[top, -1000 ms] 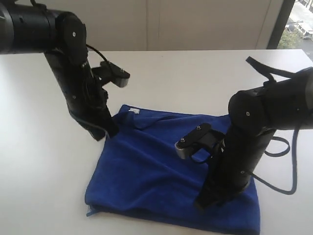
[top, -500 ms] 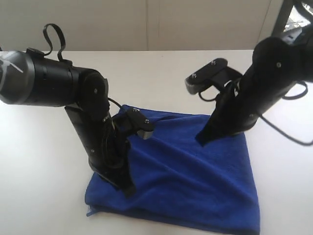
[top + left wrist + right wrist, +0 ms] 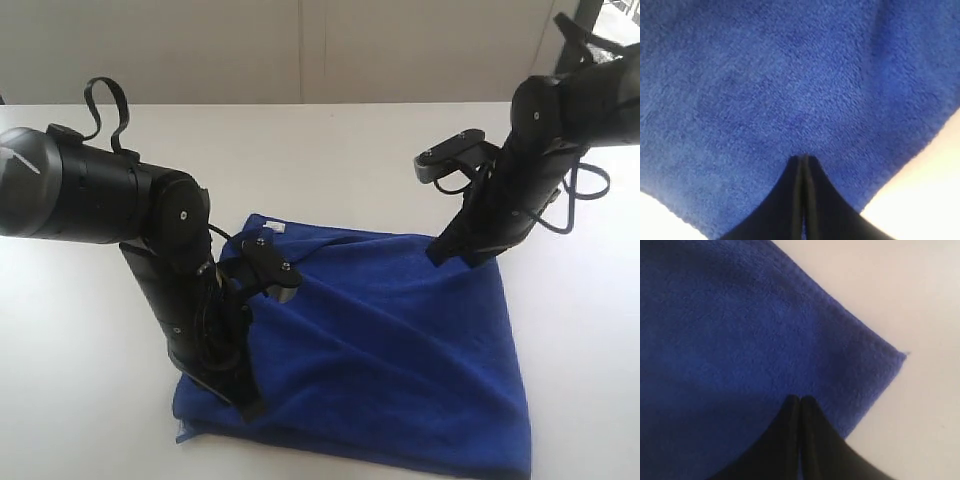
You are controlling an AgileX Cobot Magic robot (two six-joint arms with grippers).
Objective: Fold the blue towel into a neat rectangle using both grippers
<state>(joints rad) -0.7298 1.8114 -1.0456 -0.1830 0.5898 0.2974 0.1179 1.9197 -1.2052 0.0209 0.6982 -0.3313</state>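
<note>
The white table [image 3: 330, 150] is smooth and matte. On it lies the blue towel [image 3: 400, 350], a deep royal-blue cloth with a soft, fuzzy pile and stitched hems. It is spread flat in a rough four-sided shape with gentle wrinkles.

The left arm [image 3: 150, 215], a thick black tube, bends at its elbow and points steeply down. The right arm [image 3: 540, 160] comes in from the far right and also slopes downward.

The left gripper [image 3: 250, 408] has its tapered black jaws pressed tight together, with its tip on the towel near the cloth's near-left corner. The right gripper [image 3: 440, 255] is likewise clamped shut and sits at the towel's far-right corner. No cloth shows between either pair of jaws.

A small white label [image 3: 272, 228] sits at the far-left corner.
</note>
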